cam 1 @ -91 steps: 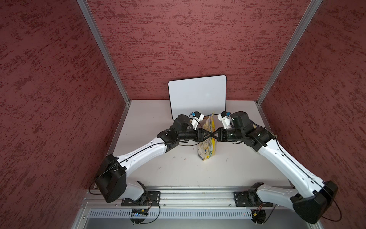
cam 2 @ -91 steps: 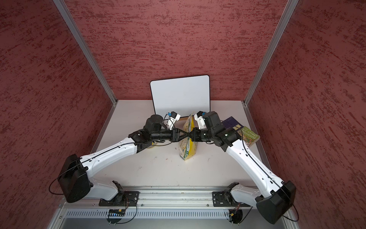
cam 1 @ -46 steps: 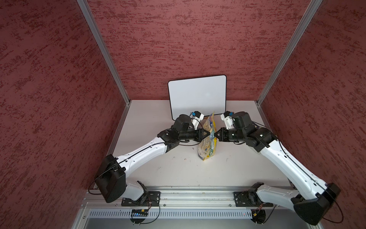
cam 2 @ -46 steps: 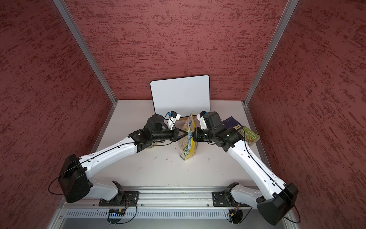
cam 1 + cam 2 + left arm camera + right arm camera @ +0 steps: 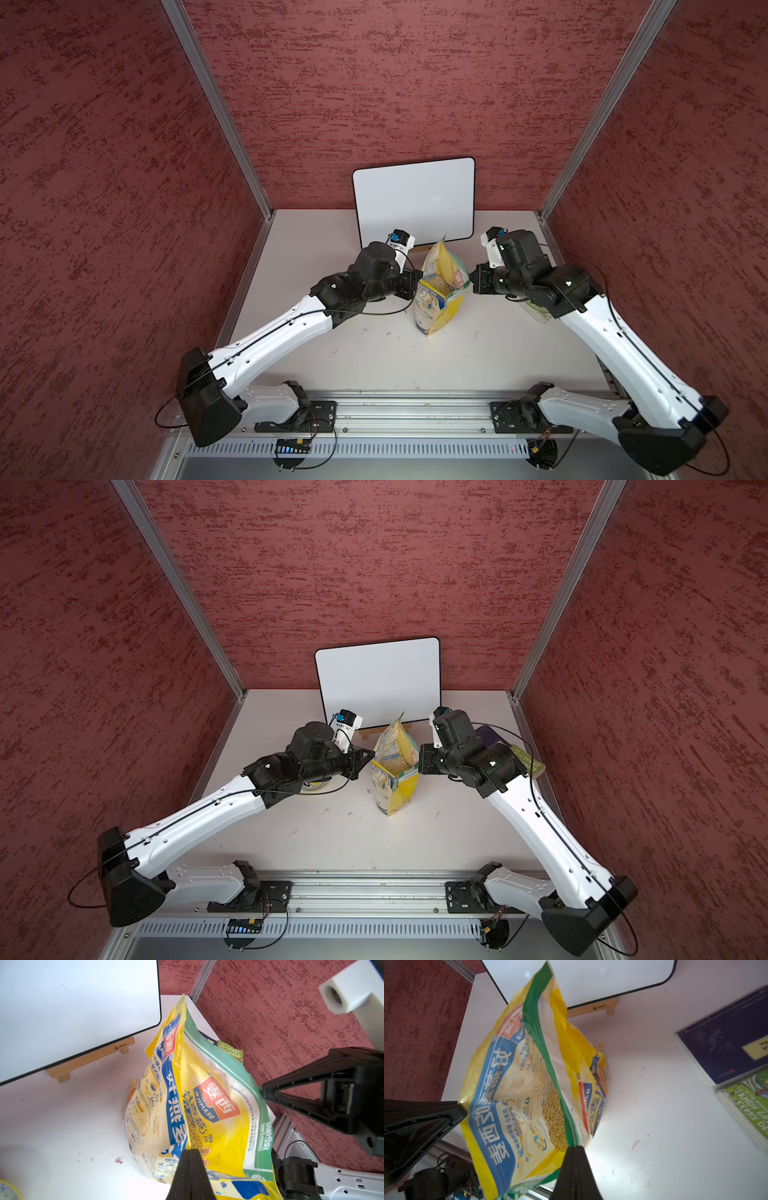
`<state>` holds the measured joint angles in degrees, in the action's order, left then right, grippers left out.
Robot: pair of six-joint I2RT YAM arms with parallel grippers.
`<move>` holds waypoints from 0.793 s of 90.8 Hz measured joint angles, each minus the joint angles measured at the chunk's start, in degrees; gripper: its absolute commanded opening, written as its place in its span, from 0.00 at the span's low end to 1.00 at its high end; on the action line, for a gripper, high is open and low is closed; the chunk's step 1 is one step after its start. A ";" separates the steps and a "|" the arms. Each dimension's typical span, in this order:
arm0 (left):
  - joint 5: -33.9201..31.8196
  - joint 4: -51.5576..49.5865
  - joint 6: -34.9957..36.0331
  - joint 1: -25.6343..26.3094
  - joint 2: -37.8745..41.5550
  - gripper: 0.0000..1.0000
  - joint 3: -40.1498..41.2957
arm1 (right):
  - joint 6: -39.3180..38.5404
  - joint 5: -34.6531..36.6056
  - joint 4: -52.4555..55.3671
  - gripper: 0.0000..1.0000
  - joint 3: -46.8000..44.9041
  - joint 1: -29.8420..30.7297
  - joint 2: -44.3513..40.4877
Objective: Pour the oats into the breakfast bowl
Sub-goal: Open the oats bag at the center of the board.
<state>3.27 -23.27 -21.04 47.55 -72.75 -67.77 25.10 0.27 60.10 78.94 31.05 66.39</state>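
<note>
The yellow oats pouch [image 5: 436, 316] [image 5: 395, 793] stands upright at mid-table with its mouth spread open. Pale oats [image 5: 440, 284] [image 5: 194, 1134] [image 5: 554, 1118] show inside. My left gripper [image 5: 417, 282] [image 5: 190, 1150] is shut on the pouch's left rim. My right gripper [image 5: 471, 280] [image 5: 574, 1147] is shut on the green-striped right rim. Both arms reach in level from opposite sides. The breakfast bowl [image 5: 313, 786] is mostly hidden under my left forearm; only a sliver of its edge [image 5: 7, 1191] shows in the left wrist view.
A whiteboard [image 5: 413, 199] leans on a wooden stand [image 5: 89, 1059] behind the pouch. A dark blue book [image 5: 724, 1047] and a green illustrated book [image 5: 528, 764] [image 5: 749, 1103] lie at the right, partly under my right arm. Red walls close in on three sides.
The two grippers, close together at the pouch top a second ago, have drawn apart. The left one has shut on the rim, and the pouch mouth now gapes open.
</note>
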 measured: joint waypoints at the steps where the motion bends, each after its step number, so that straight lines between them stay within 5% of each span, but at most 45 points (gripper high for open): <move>1: -0.44 -0.35 0.15 0.11 0.07 0.00 -0.17 | -0.09 0.26 0.15 0.00 0.13 0.00 0.00; 19: -8.46 -5.97 4.00 0.72 0.74 0.00 -3.23 | -1.18 2.51 1.05 0.01 0.85 0.00 -0.07; 26: -10.21 -6.08 5.38 0.72 0.74 0.00 -5.03 | -1.77 2.05 0.57 0.27 0.85 0.00 -0.17; 40: -10.99 -5.62 7.74 0.72 0.74 0.40 -7.52 | -4.26 0.13 -0.57 0.61 2.75 0.00 0.02; 49: -9.01 -5.40 8.90 0.72 0.74 0.57 -8.17 | -5.35 -1.88 -0.26 0.64 9.03 0.24 3.52; 72: -4.42 -5.90 10.03 0.72 -1.97 0.60 -9.35 | -7.15 -2.89 -0.13 0.62 14.12 2.49 13.77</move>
<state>-1.15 -29.17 -11.00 48.27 -74.72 -77.12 17.96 -2.61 59.96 93.06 33.54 80.16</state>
